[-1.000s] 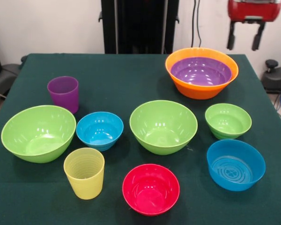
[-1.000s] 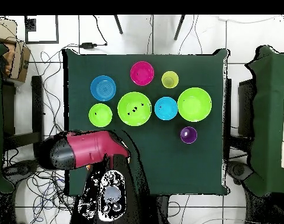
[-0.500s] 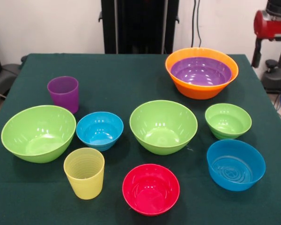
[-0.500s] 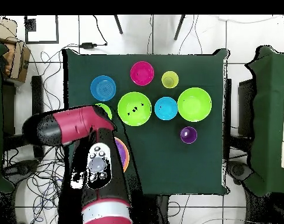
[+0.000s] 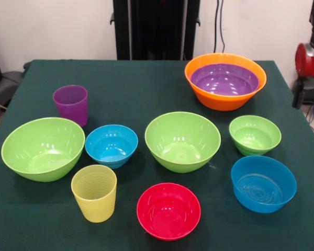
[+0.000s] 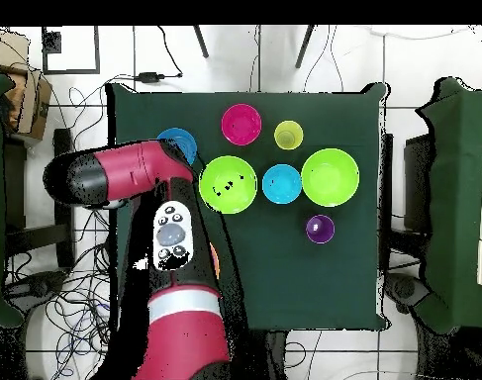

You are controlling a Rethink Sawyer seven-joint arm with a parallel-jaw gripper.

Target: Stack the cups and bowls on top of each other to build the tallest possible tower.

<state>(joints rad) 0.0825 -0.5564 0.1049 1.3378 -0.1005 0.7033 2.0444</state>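
The tower is a large orange bowl with the shallow purple bowl nested inside, at the back right of the table. Standing apart on the cloth are a purple cup, a ribbed yellow cup, three green bowls, two blue bowls and a pink-red bowl. My gripper's red body shows at the right edge, off the table and to the right of the orange bowl. In the overhead view my arm covers the tower and the small green bowl.
The dark green table ends just right of the orange bowl. A black stand rises behind the far edge. Cables and chair parts lie around the table on the floor.
The gripper has swung from above the orange bowl's far right out past the table's right edge. Overhead, the arm has turned up over the table's left side. No bowl or cup has moved.
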